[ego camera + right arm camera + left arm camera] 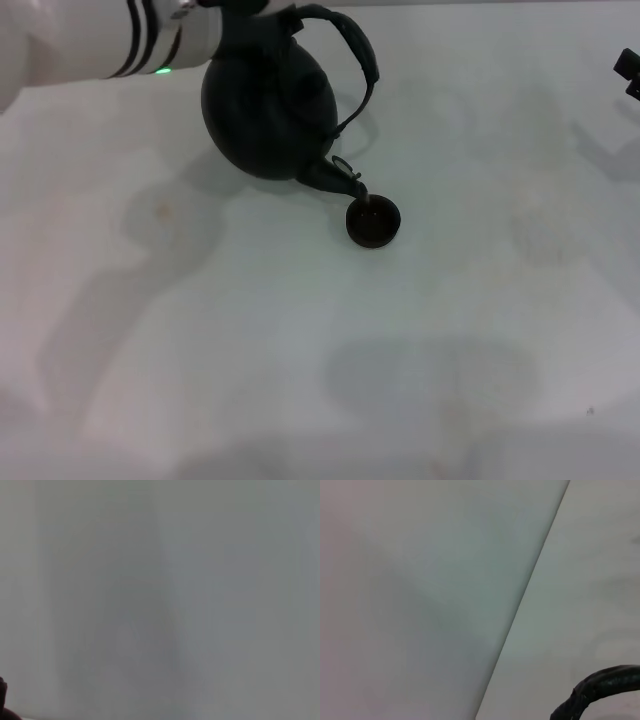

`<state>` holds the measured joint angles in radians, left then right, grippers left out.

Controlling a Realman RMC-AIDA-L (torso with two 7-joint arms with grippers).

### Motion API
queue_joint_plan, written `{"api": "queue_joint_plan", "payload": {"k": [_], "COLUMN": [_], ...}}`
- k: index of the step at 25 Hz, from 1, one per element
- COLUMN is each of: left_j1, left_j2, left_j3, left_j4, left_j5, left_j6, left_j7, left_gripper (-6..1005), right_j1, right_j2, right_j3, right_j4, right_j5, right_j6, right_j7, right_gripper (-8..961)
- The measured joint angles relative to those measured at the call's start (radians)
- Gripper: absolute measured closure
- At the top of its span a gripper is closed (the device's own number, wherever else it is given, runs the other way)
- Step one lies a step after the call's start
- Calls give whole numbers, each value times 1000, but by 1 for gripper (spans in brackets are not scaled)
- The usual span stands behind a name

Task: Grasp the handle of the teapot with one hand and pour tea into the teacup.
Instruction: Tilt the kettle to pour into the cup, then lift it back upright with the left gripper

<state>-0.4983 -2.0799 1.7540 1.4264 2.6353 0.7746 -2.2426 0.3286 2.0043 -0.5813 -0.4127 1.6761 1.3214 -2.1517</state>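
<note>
1. Two arms are on this rig; I see the left arm (pixel 110 45) entering from the far-left corner of the head view, reaching to the top of the teapot (pixel 268 115).
2. I cannot see the left gripper's fingers in any view, so I cannot tell how far open it is, but it is holding the teapot.
3. I read the teapot as tilted, raised off the table (pixel 300 380), its spout (pixel 335 178) pointing down toward the teacup (pixel 373 222).
4. The spout tip sits just above the teacup's far-left rim; I cannot tell whether they touch.
5. The handle (pixel 352 55) arches out on the teapot's right, away from the left arm. In the left wrist view I see a short stretch of the handle (pixel 600 685) at the picture's corner.
6. The teacup stands upright on the table, just right of the teapot and nearer to me.
7. The right gripper (pixel 629 72) sits well to the right of the teapot at the picture's edge; I cannot tell its opening.
</note>
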Motion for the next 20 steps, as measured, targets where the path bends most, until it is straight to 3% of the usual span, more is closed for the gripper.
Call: {"api": "queue_joint_plan", "payload": {"k": [20], "left_j1": [-65], "left_j2": [1], "left_j3": [57], "left_j4": [-16], "left_j5": [82], "left_j6": [-2], "left_j7": [-29], "left_gripper": [890], "right_j1": [-5], "right_j2": [-1], "right_j3": [0], "right_j4": [0], "right_j5": [-1], "right_j6": [-15], "right_j7": [-2], "right_gripper": [109]}}
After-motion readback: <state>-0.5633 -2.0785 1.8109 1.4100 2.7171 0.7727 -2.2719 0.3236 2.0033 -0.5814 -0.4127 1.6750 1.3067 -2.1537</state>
